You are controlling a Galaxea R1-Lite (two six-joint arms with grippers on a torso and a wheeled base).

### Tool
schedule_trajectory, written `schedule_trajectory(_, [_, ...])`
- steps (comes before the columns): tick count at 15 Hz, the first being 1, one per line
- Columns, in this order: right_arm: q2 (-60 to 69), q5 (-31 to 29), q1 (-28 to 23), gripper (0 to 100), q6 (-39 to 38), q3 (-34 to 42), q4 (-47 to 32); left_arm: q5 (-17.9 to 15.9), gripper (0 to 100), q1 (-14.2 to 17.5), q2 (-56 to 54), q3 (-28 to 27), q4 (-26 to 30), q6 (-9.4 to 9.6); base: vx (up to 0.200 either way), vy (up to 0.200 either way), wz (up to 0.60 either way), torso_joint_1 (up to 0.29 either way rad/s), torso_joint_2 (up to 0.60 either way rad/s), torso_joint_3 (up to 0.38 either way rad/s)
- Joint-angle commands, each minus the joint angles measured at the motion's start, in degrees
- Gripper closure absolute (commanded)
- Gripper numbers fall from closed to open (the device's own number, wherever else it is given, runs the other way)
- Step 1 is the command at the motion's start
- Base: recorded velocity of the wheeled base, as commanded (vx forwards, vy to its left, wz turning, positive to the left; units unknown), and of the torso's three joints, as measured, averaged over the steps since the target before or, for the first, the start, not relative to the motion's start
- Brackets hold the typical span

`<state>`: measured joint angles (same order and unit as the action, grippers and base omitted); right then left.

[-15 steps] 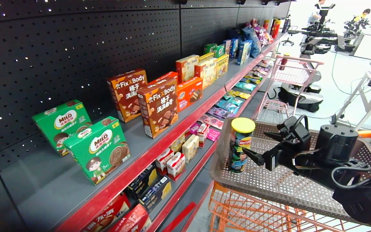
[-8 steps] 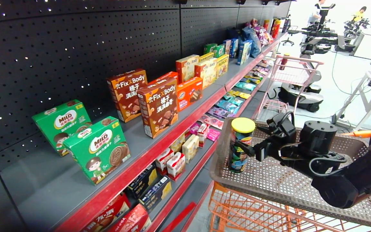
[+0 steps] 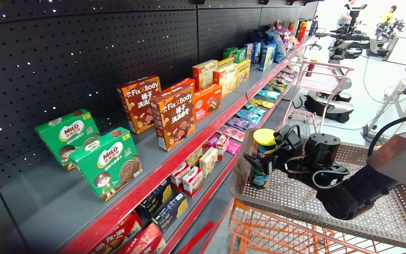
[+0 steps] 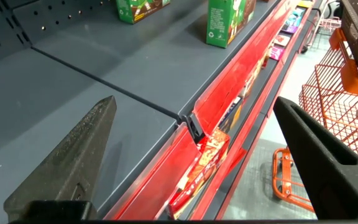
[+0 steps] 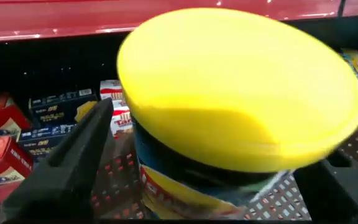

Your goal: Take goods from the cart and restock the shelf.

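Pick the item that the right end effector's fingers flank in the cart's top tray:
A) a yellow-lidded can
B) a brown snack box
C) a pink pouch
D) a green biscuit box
A: in the head view the right end effector has a finger on each side of the upright yellow-lidded can in the cart tray, and the right wrist view shows the same yellow lid between its open fingers.
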<state>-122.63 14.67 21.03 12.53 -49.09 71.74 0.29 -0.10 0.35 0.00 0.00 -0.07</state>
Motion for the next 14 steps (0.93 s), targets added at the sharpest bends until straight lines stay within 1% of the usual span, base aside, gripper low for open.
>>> schedule_trajectory(1, [-1.04,0.01,-0.11,0,0.04,-0.13,0.77,-0.03,0,0.01,0.09,0.00,0.00,-0.01,0.000,0.000,0.00,0.000,0.00,0.000])
schedule_trajectory(7, [-2.88,0.19,-0.55,0,0.12,-0.65,1.47,0.06,0,0.01,0.09,0.00,0.00,-0.01,0.000,0.000,0.00,0.000,0.00,0.000])
schedule_trajectory(10, [-3.06,1.68,-0.90,0,0.12,-1.45,1.30,0.06,0,0.01,0.09,0.00,-0.09,-0.01,0.000,0.000,0.00,0.000,0.00,0.000])
schedule_trajectory(11, [-3.67,3.09,-1.52,100,0.21,-1.80,1.21,0.06,0,-0.08,0.09,0.00,0.00,-0.01,0.000,0.000,0.00,0.000,0.00,0.000])
schedule_trajectory(14, [-3.59,3.09,-1.52,100,0.56,-1.45,1.21,-0.03,0,0.01,0.09,0.00,0.00,-0.01,0.000,0.000,0.00,0.000,0.00,0.000])
